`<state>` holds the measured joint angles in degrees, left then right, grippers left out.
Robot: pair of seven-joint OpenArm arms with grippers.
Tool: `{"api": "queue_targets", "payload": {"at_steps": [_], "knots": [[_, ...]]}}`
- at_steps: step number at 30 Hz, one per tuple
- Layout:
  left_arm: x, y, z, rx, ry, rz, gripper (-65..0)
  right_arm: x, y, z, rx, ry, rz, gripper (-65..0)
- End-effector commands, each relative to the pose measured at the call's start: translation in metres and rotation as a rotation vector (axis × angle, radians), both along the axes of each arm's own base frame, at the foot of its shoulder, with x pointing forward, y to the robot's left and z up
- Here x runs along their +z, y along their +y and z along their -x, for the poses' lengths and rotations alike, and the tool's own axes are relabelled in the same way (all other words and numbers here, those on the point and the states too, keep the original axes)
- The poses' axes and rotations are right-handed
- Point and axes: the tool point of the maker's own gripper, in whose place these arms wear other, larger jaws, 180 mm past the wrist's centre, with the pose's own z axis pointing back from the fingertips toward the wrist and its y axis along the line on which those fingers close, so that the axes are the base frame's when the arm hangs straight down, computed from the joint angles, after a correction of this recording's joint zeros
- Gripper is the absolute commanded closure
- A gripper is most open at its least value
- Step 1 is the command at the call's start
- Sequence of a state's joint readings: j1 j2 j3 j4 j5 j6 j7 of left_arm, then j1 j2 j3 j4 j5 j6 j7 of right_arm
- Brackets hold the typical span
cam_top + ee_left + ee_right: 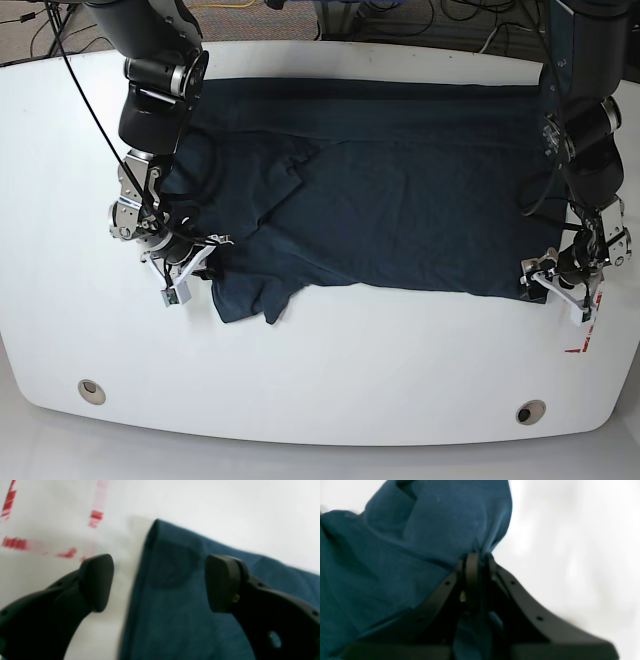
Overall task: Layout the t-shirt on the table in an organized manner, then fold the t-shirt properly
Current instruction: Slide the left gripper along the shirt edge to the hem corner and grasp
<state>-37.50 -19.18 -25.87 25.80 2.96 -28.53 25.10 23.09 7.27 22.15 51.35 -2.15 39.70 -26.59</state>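
Two wrist views: these show my jaws.
Right gripper (476, 557): clamped on a bunched fold of the shirt (395, 555).
Left gripper (160, 582): jaws wide apart, straddling the shirt's corner edge, gripping nothing.
Base view: shirt spread across the table (320, 400), between both grippers.

I see the t-shirt (400, 210) lying on the worktop (330, 390), spread across its far half from left to right. Its right part lies flat; its left part is bunched, with a flap hanging toward the near edge. My right gripper (190, 262) sits at the shirt's left near edge, fingers pinched on a fold of it. My left gripper (560, 285) sits at the right near corner, fingers apart, straddling the cloth's edge. Two grommet holes (91, 390) lie near the worktop's near edge, one left, one right.
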Motion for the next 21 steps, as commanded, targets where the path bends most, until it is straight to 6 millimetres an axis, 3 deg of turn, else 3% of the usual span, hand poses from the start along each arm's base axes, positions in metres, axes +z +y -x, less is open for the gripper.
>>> {"api": "queue_targets", "payload": {"at_steps": [1,6,10,16,21], "knots": [[0.011,-0.009,-0.01,-0.038,-0.024,0.018,-54.0,0.009,-0.003,-0.007,0.004,-0.016,0.013,-0.2],[0.01,-0.021,-0.011,-0.067,-0.029,0.035,-50.8,0.009,-0.003,-0.007,0.004,-0.018,0.013,-0.2],[0.009,-0.027,-0.012,-0.073,-0.028,0.041,-38.3,0.009,-0.003,-0.007,0.004,-0.018,0.013,-0.2],[0.009,-0.028,-0.013,-0.073,-0.029,0.044,-26.2,0.009,-0.004,-0.007,0.003,-0.018,0.014,-0.2],[0.008,-0.029,-0.013,-0.074,-0.029,0.045,-8.2,0.009,-0.003,-0.007,0.005,-0.017,0.013,0.0]]}}
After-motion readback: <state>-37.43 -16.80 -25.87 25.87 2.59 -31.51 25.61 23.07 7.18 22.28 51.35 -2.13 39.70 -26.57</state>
